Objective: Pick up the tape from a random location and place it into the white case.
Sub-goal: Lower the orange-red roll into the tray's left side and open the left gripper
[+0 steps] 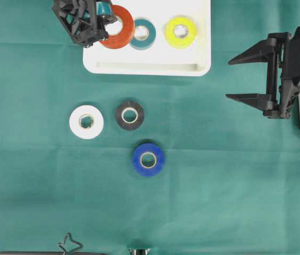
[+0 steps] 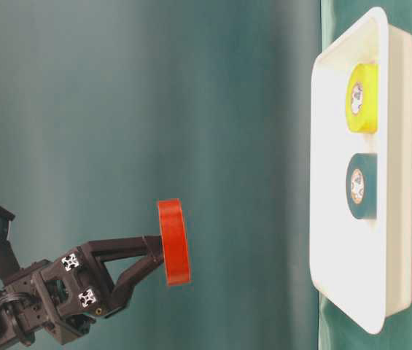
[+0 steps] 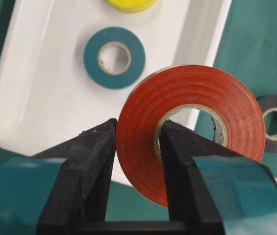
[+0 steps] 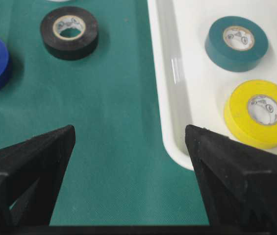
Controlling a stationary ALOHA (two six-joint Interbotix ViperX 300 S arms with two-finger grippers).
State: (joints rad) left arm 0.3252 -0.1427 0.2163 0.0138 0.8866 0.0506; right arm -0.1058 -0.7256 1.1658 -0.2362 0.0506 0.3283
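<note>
Teal roll point(image 1: 143, 33), yellow roll point(image 1: 180, 32) lie in white case point(image 1: 148, 68); left gripper point(image 3: 137, 142) clamps red roll point(image 3: 192, 129) above it, release pending; right gripper point(image 1: 240, 78) agape; white roll point(image 1: 86, 121), black roll point(image 1: 129, 115), blue roll point(image 1: 148, 159) left on cloth

yellow tape roll point(image 3: 131, 4) cut off by frame top, white case point(image 1: 147, 68) far edge cropped

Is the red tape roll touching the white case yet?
Apart. The table-level view shows the red tape roll held clear of the white case, with open background between them.

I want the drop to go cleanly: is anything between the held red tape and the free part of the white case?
Nothing visible. The left gripper holds the red tape above the case; the teal roll and yellow roll lie beside that space.
</note>
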